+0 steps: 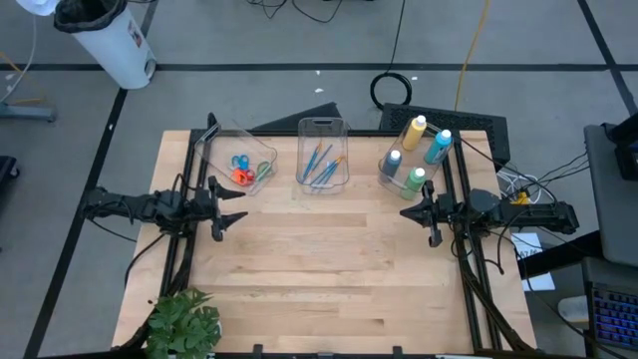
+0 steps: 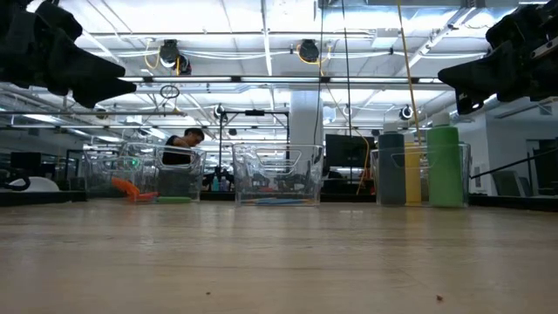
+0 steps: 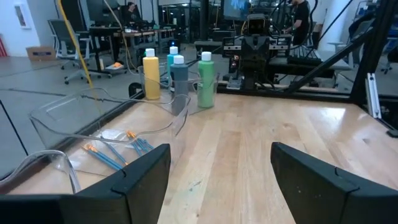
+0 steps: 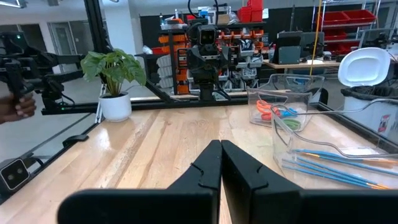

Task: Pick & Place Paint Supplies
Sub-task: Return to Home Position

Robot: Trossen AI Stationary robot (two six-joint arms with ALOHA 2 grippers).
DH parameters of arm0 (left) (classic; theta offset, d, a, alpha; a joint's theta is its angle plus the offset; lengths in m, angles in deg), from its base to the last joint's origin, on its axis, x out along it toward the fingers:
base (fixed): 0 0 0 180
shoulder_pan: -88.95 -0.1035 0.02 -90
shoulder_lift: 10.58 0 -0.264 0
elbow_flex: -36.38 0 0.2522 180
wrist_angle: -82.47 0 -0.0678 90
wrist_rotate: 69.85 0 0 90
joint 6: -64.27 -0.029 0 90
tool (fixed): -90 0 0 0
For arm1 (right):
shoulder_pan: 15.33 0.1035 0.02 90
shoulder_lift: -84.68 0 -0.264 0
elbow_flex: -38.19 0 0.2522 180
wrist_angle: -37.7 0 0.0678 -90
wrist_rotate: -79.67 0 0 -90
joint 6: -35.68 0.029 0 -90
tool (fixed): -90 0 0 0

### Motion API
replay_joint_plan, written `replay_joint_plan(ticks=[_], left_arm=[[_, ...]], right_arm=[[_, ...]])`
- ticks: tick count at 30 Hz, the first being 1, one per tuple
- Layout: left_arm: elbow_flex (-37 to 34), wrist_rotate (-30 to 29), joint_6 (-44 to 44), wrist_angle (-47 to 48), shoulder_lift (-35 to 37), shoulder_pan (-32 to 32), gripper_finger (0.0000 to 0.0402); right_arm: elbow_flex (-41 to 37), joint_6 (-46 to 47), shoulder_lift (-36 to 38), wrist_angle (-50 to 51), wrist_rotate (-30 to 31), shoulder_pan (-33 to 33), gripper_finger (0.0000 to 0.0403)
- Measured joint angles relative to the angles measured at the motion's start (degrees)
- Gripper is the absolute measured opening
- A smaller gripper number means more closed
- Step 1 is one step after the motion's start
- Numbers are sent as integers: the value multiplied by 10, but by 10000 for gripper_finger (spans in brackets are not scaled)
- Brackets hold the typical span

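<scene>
Scissors (image 1: 240, 170) L bin (image 1: 221, 150), brushes (image 1: 321, 166) mid bin (image 1: 322, 122) — bottles (image 1: 415, 152) R bin (image 2: 465, 179).

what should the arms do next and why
Probably just one small move: shut the left gripper, whose fingers stand open, so it matches the shut right gripper. The scissors, brushes and paint bottles all sit inside the clear bins, and both arms hang at the table's sides holding nothing, so no pick seems left.

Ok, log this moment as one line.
left gripper open, left side; right gripper shut, right side; small scissors: left clear plastic bin; thin blue brushes: middle bin; white-capped paint bottles: right bin
</scene>
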Motion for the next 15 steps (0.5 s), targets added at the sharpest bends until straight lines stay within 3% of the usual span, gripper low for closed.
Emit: replay_joint_plan(ticks=[15], left_arm=[[0, 0, -2, 0, 0, 0, 285]], right_arm=[[0, 0, 0, -1, 0, 0, 0]])
